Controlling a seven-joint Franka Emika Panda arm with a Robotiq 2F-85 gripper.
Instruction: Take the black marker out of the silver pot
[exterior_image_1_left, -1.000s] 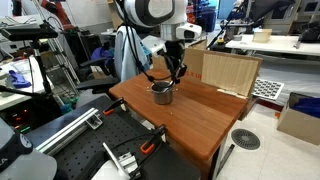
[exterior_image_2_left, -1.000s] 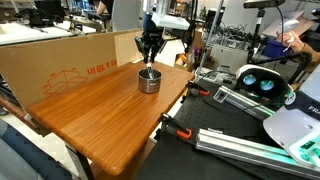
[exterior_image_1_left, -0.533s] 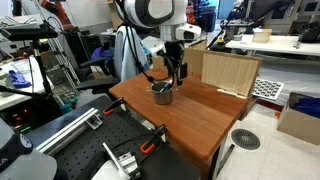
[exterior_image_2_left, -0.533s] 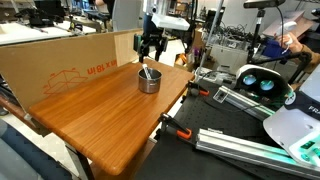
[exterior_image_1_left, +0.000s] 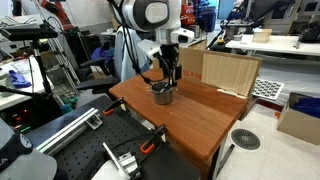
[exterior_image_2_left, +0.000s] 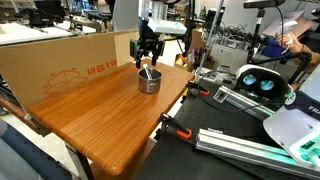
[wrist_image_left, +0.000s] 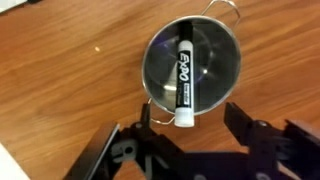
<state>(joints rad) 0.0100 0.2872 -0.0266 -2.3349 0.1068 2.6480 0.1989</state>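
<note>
The open claw hangs over the silver pot, whose rim props the black marker (handy for pinching).

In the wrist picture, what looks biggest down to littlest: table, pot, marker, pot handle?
1. wooden table, fills the view
2. silver pot
3. black marker, about as long as the pot is wide, far thinner
4. pot handle

the black marker leans inside the silver pot, one end resting over the rim.
</note>
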